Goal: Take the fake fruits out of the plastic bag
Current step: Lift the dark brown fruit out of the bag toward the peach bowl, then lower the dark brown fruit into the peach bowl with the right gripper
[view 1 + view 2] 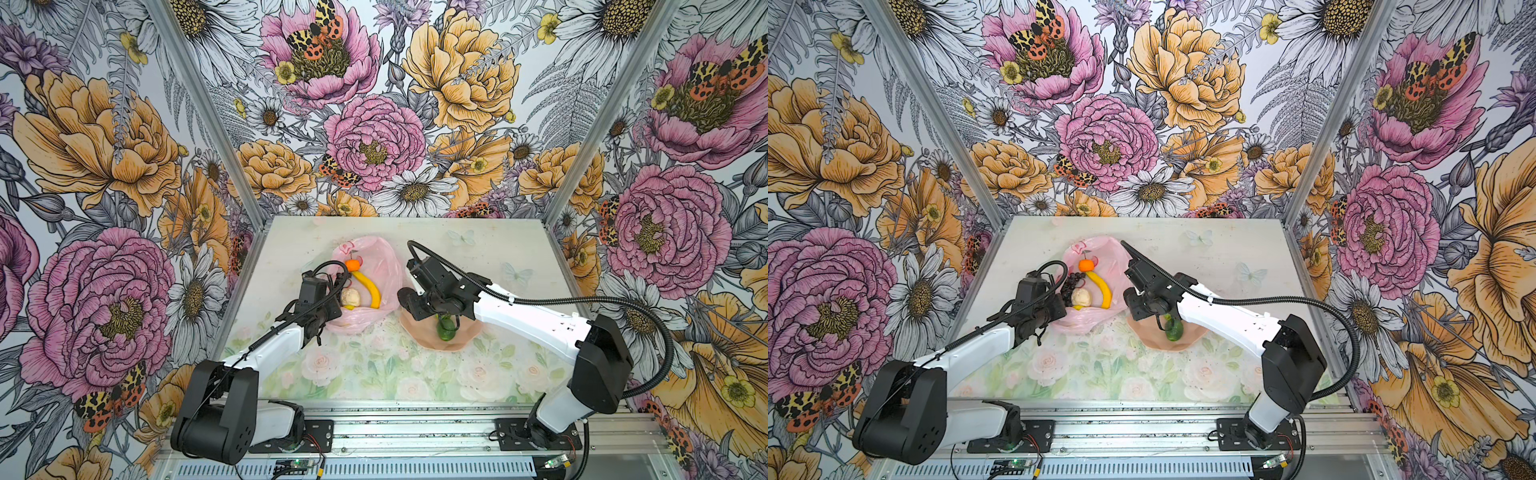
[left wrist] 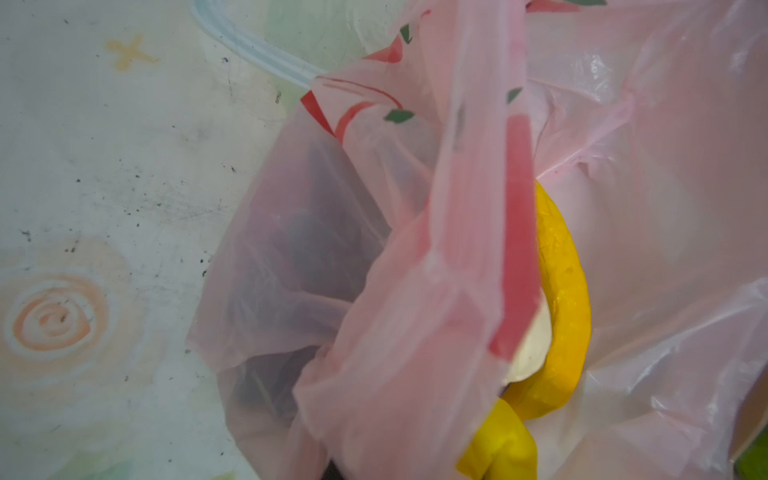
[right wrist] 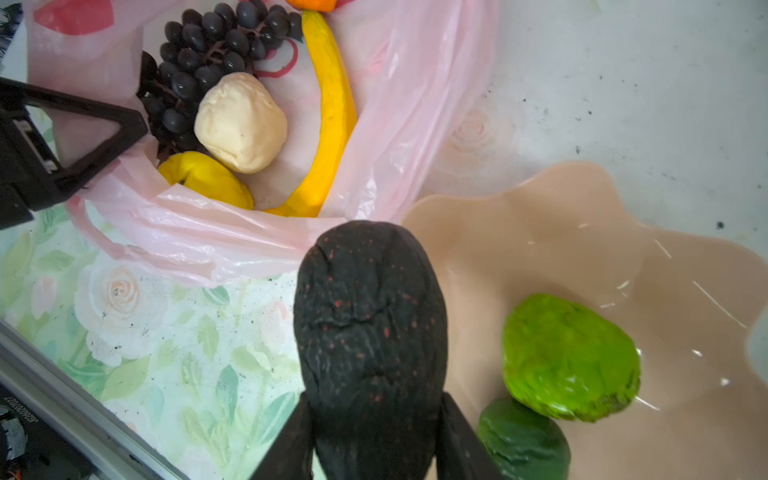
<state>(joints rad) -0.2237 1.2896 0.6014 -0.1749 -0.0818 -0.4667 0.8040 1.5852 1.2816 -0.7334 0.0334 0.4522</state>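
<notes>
Right claw (image 3: 374,401) is pinching the dark avocado (image 3: 370,324) at one end, a finger on each side. In both top views it hangs over the peach bowl (image 3: 582,232), at the rim nearest the plastic bag (image 1: 386,274). I can't tell how high it is above the bowl.

Left claw (image 3: 133,124) is pressed together on the near-left rim of the plastic bag. The left wrist view shows a strip of pink film pulled up towards the lens. The fingers themselves are out of that shot.

The bag lies on the table (image 1: 498,257) just beside the bowl, mouth open towards me. Inside it:
- banana (image 3: 332,112), along the side nearest the bowl
- black grape bunch (image 3: 208,54), on the left claw's side
- cream knobbly piece (image 3: 241,122), between the grapes and the banana, touching the grapes
- lemon (image 3: 208,178), at the mouth, against the cream piece
- orange (image 1: 353,265), at the far end of the banana

Two are out and sitting in the bowl, touching each other: a bright green lime (image 3: 569,357) and a darker green lime (image 3: 523,440).
</notes>
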